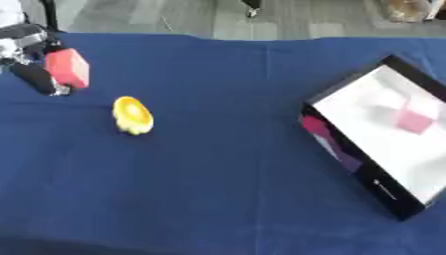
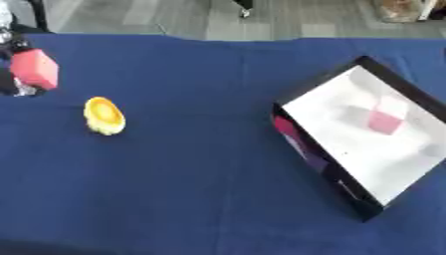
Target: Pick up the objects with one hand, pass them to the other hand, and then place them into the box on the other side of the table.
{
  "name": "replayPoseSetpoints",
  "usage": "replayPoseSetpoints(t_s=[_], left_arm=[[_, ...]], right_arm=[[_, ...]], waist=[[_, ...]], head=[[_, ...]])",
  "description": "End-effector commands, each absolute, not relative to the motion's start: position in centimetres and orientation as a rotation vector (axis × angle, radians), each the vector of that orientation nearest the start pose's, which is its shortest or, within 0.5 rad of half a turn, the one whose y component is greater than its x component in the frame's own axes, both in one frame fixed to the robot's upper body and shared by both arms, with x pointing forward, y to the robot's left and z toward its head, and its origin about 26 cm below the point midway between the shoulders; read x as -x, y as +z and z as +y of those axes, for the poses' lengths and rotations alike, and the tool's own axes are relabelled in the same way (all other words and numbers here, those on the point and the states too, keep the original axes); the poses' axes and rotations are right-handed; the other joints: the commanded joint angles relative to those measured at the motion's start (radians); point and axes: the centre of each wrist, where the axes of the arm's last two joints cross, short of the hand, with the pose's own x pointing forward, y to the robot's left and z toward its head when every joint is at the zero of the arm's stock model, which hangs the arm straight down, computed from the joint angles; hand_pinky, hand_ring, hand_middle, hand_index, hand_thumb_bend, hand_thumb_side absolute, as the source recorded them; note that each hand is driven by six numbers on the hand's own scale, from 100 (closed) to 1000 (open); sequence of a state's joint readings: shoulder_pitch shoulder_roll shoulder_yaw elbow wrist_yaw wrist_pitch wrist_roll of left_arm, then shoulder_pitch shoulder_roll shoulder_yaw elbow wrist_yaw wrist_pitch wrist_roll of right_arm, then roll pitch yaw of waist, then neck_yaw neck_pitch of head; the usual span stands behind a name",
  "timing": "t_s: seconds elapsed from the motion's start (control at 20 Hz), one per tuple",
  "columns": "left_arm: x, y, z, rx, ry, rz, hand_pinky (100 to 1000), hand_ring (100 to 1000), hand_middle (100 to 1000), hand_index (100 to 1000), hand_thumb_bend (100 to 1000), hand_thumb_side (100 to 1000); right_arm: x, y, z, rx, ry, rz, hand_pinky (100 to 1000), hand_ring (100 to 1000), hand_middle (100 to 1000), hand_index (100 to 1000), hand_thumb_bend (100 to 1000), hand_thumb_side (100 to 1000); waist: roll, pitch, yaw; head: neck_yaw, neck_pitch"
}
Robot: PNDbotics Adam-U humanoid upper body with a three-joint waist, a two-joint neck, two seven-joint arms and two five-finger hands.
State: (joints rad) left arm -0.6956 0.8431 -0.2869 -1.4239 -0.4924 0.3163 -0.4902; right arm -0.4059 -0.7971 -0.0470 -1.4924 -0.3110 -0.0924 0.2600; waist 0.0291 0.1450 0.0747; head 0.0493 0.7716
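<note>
A red block (image 1: 68, 68) is held at the far left of the blue table, with my left hand (image 1: 33, 74) curled round it, black fingers showing beside and below it. A yellow oval object (image 1: 132, 115) lies on the cloth just right of and nearer than that hand, apart from it. The black-walled box (image 1: 353, 159) with a white floor stands at the right side, tilted askew, and a pink cube (image 1: 414, 121) lies inside it. My right hand shows in neither view.
The blue cloth (image 1: 226, 189) covers the whole table. Grey floor runs beyond the far edge, with a brownish item (image 1: 402, 9) at the top right corner.
</note>
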Motion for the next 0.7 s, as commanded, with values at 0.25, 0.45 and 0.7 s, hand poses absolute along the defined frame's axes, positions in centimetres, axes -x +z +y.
replayPoseSetpoints(t_s=[0.25,0.45,0.7], left_arm=[[-38.6,26.6,28.9,-0.838,-1.138,-1.418,763,736,564,533,100,100],[-39.2,25.4,25.8,-0.794,-1.079,-1.495,755,731,554,533,100,100],[-40.3,22.8,22.4,-0.733,-1.020,-1.548,752,730,546,534,100,100]], right_arm=[[-34.8,24.4,-40.7,0.230,0.662,-1.990,1000,1000,988,1000,100,283],[-34.9,25.9,-39.3,0.186,0.712,-2.046,1000,1000,987,1000,100,227],[-35.2,27.8,-36.8,0.135,0.834,-2.098,1000,1000,988,1000,100,160]], waist=[[-0.008,-0.011,0.000],[-0.011,-0.015,0.000],[-0.014,-0.018,0.000]], head=[[-0.026,-0.002],[-0.034,-0.002],[-0.047,-0.002]])
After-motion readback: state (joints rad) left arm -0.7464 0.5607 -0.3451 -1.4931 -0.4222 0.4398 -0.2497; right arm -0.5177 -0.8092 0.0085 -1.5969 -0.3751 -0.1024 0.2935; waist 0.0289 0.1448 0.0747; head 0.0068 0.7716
